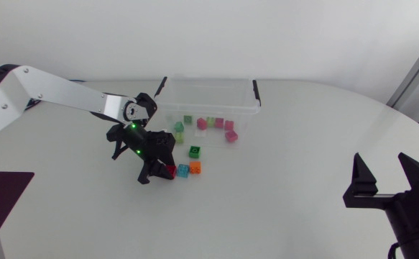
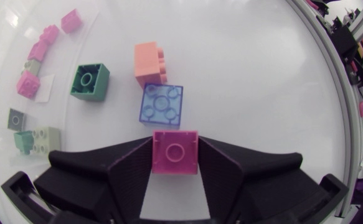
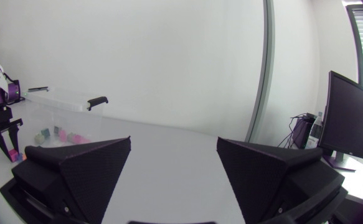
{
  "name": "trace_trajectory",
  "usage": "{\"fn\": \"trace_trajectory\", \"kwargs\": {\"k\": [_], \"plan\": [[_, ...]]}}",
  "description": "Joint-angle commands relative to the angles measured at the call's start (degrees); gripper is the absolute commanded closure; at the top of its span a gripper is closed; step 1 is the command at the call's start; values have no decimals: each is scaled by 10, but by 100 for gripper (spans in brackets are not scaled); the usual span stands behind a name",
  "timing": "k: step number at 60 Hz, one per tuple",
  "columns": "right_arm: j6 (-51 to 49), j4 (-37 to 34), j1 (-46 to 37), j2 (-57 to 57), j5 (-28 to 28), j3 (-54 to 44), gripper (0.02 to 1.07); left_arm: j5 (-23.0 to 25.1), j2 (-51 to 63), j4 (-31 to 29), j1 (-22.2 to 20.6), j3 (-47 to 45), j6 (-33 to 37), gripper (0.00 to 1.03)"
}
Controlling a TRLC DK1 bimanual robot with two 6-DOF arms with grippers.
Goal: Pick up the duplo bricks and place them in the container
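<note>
The left gripper's (image 2: 175, 144) fingers clamp the hard, glossy pink brick (image 2: 175, 152) from two sides, down at the white counter (image 1: 288, 144) just beside a translucent blue brick (image 2: 162, 104). A straight lift before any swing looks wisest, lest the smooth plastic slip or nudge that neighbour. The clear, thin-walled container (image 1: 208, 79) lies beyond it, several bricks inside, and the right gripper's (image 1: 387, 176) fingers stand wide apart, empty.

Magenta brick (image 2: 175, 151) is clamped in left gripper's fingers just beside blue brick (image 2: 162, 105) and orange brick (image 2: 149, 63), near clear container (image 1: 208, 108).
</note>
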Motion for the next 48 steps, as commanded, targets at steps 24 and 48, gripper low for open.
{"fn": "trace_trajectory", "kwargs": {"k": [24,48], "plan": [[11,-4,3,-4,1,-12,7,10,-210,-56,1,9,-43,82],[11,-4,3,-4,1,-12,7,25,-145,203,-1,120,-396,78]]}}
